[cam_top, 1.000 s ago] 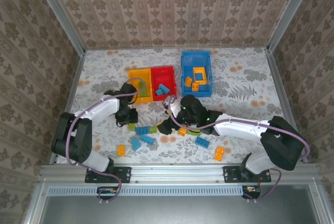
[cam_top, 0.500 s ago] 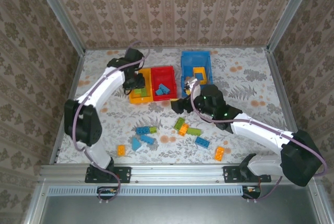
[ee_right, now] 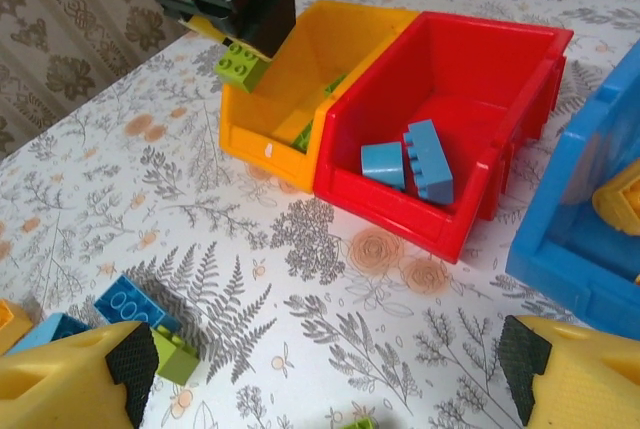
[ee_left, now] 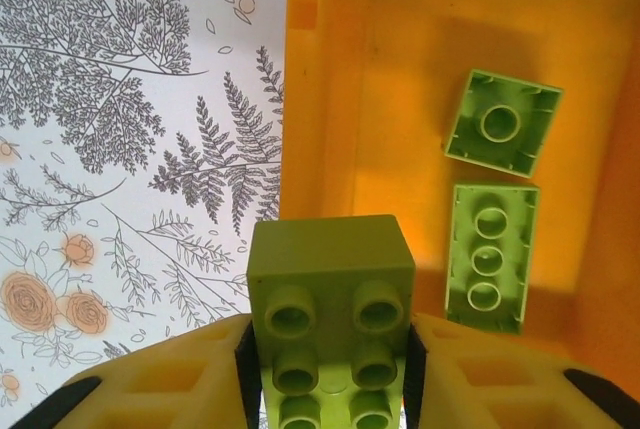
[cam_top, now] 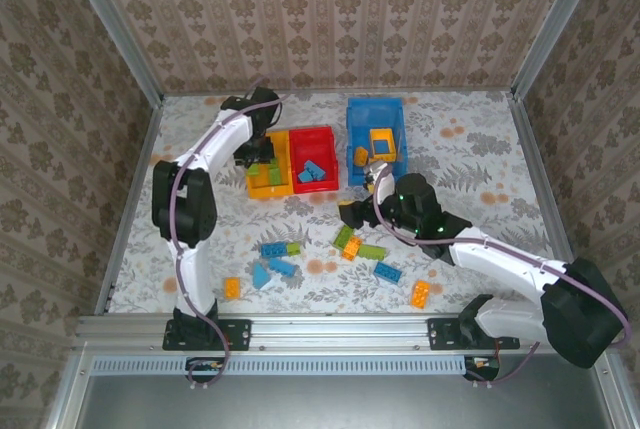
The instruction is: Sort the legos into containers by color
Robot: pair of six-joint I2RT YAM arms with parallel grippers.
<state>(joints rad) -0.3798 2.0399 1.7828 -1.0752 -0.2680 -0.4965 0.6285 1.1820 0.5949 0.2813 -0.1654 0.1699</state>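
Well, the left gripper (ee_left: pixel 330 369) has a light green brick (ee_left: pixel 330 279) pinched between its fingers, the pads seemingly flat against the brick's two long sides, and it hangs right at the edge of the yellow-orange bin (ee_left: pixel 310 99). From the left wrist view the brick sits over the bin's side wall rather than squarely over the hollow. The open floor, where two green bricks (ee_left: pixel 503 126) (ee_left: pixel 489 257) already lie, is off to the brick's right in that view, and the table is to its left. The brick's long axis runs out along the fingers, roughly parallel to that wall, with the studs facing the wrist camera. I'd guess the drop depends on a small shift toward the hollow, or the brick could catch the rim. The right gripper (ee_right: pixel 327 359) is spread wide with nothing between its fingers, high over the table in front of the red bin (ee_right: pixel 440 219), so the left arm is plainly the nearer one.
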